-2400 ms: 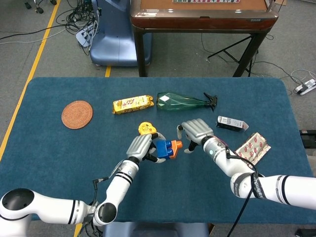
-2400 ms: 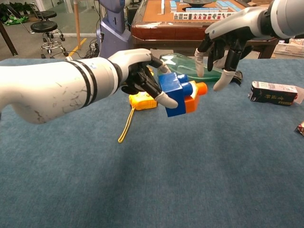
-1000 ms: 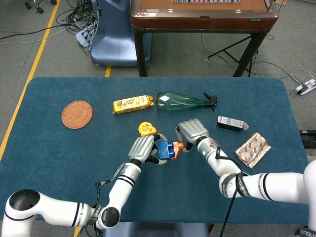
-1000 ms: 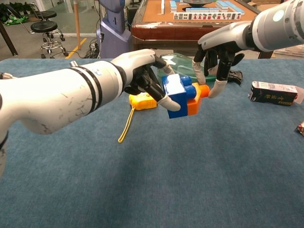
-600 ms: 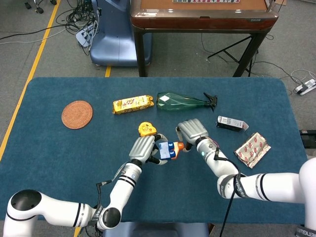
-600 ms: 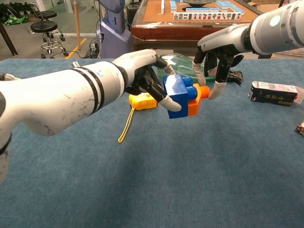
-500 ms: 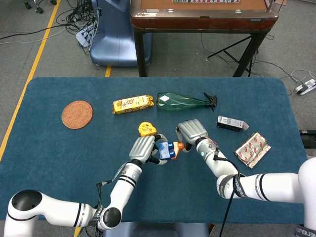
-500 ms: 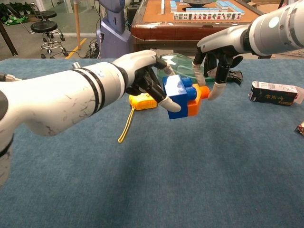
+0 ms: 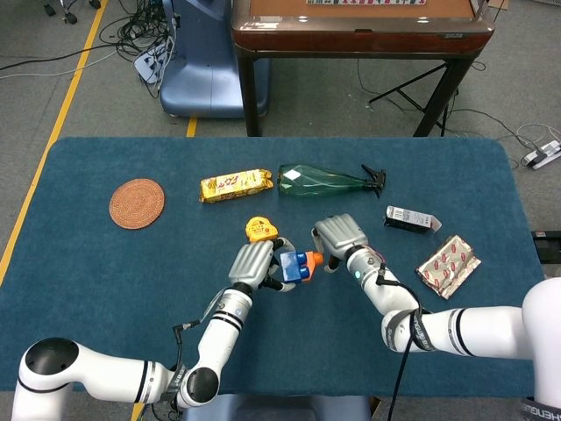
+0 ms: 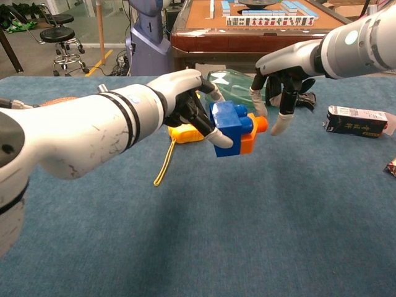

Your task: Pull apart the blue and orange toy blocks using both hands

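The left hand [image 10: 185, 102] covered the near side of the blue plastic toy block [image 10: 226, 127], gripping it clear of the table, the orange plastic toy block [image 10: 250, 133] joined beyond its fingertips. The right hand [image 10: 279, 80] hung just beside the orange end with fingers [image 10: 278, 124] spread downward; contact could not be made out

At the center of the frame, the left hand [image 9: 252, 260] is gripping the blue block [image 9: 290, 266], with the orange block [image 9: 308, 260] still joined on. The right hand [image 9: 340, 234] is hovering just right of them, fingers curling toward the orange end.
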Available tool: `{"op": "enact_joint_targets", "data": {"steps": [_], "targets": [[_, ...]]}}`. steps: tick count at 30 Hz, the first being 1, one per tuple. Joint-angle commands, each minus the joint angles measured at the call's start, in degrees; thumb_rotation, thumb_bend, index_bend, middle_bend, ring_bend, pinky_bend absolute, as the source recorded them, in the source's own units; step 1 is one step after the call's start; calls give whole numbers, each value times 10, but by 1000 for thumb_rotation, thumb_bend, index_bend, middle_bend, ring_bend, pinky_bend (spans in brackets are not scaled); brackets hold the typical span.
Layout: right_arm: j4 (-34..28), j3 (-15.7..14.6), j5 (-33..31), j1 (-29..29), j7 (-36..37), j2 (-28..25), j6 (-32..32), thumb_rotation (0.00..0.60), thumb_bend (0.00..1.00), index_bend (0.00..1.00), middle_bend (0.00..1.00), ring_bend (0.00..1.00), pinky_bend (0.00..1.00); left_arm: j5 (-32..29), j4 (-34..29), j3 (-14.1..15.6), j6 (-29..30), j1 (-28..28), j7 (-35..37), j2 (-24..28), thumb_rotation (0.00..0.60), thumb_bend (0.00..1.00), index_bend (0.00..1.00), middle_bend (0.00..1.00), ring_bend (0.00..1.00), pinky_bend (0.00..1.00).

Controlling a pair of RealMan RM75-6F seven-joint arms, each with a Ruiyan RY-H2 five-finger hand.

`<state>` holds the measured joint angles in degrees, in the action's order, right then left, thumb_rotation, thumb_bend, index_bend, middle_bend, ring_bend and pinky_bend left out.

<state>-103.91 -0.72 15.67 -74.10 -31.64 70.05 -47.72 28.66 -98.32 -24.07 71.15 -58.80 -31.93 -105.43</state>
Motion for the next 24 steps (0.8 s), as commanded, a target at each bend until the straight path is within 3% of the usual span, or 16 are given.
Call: {"op": "enact_joint_targets", "data": {"steps": [1, 12, 24], "targets": [[2, -1, -4, -2, -8, 6, -10, 600, 0, 596, 1000, 1000, 1000, 0, -1, 0, 2, 1, -1, -1, 600, 276, 527, 1000, 1000, 1000], [4, 6, -25, -3, -41, 35, -64, 600, 0, 596, 1000, 1000, 1000, -4, 4, -4, 18, 0, -15, -14, 600, 276, 528, 1000, 1000, 1000], [12, 21, -52, -1, -70, 58, -78, 600, 0, 596, 1000, 1000, 1000, -13, 6, -13, 25, -7, -33, -29, 600, 276, 526, 1000, 1000, 1000]]}}
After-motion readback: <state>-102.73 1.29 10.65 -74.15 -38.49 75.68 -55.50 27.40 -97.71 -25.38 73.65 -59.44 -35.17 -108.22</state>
